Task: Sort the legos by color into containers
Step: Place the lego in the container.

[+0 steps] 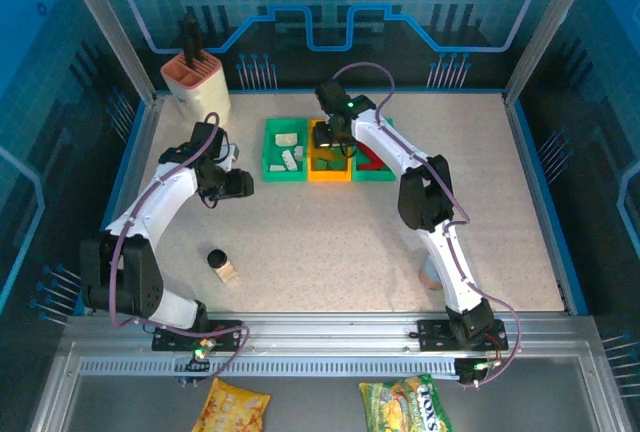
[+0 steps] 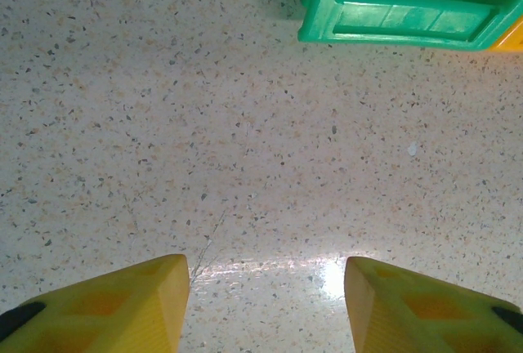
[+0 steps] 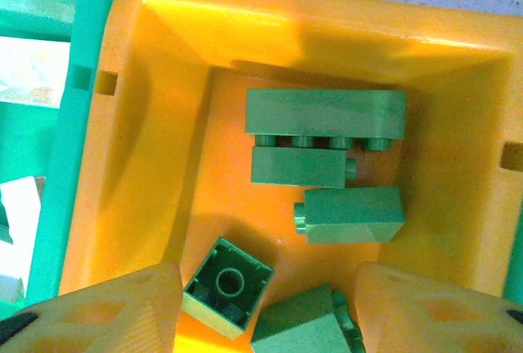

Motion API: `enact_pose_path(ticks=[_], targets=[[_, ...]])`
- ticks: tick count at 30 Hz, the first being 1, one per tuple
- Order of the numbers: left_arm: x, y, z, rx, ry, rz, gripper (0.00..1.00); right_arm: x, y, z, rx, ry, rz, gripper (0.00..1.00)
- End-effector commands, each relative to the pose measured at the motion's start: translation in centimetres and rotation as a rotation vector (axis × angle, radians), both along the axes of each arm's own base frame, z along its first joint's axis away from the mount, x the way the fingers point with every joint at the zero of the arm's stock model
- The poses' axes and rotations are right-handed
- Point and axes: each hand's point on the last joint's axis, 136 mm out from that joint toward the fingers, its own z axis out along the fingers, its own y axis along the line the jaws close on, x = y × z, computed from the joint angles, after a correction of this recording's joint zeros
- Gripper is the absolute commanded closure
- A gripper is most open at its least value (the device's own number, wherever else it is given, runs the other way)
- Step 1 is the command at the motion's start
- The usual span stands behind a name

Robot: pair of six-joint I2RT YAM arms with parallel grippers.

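Bare table (image 2: 245,140) lies open to us ahead of the left gripper (image 2: 265,288); the green bin (image 2: 392,22) blocks at one o'clock. Under the right gripper (image 3: 265,283), green bricks (image 3: 325,112) crowd the orange bin (image 3: 155,83), leaving floor free toward nine o'clock.

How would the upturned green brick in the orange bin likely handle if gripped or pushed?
The green brick looks like rigid moulded plastic, so it probably won't flex. Hollow and small, it is likely light. Its flat sides suggest it would slide in the orange bin rather than roll.
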Motion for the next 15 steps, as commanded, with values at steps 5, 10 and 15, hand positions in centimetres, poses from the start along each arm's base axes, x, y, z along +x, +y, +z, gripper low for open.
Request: enact_pose_path(ticks=[5,10,15], targets=[[0.3,0.8,0.7,0.009,-0.021,0.026,0.39,-0.9,-3.2,7.7,0.002,-0.109,-0.006,0.38],[0.2,1.3,2.7,0.011,-0.05,0.091,0.24,-2.2,-6.8,8.9,0.032,-0.091,-0.048,0.34],[0.2,1.2,3.4,-0.013,-0.04,0.143,0.08,-3.9,-11.5,9.4,0.064,-0.105,-0.099,0.24]])
